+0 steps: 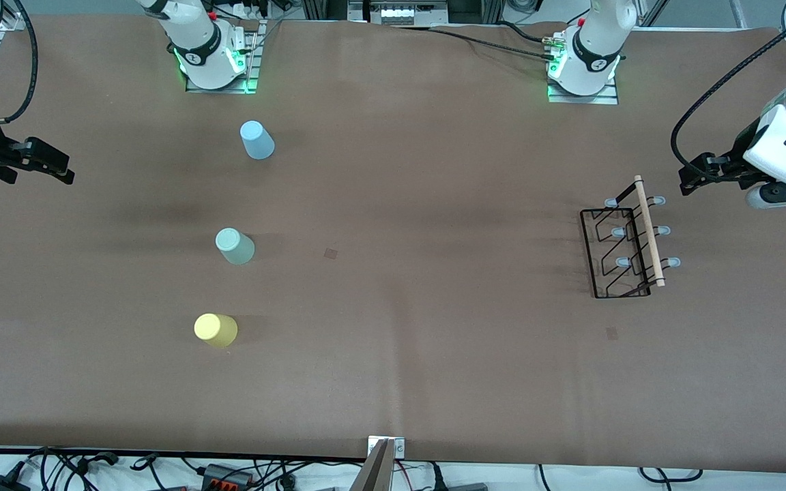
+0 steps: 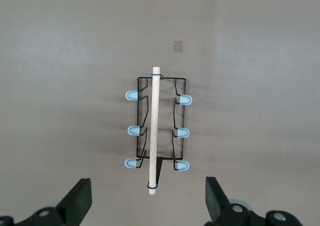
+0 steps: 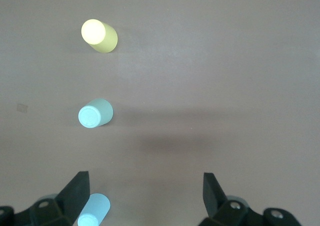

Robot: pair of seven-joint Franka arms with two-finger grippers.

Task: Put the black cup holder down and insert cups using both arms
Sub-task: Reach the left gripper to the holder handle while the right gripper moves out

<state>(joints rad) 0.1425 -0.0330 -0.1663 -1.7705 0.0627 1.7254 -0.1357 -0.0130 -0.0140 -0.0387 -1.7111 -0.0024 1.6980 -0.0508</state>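
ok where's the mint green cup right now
In the front view the mint green cup stands upside down toward the right arm's end, between the light blue cup and yellow cup.

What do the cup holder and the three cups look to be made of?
Black cup holder: thin black wire, probably coated metal, with a pale bare-wood rod handle and grey-blue prong caps, likely rubber or plastic. Light blue cup, mint green cup and yellow cup: opaque matte pastel walls, apparently plastic.

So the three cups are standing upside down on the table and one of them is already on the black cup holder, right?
Not quite. The front view shows the black cup holder empty; the light blue cup, mint green cup and yellow cup all stand upside down on the table, well apart from it.
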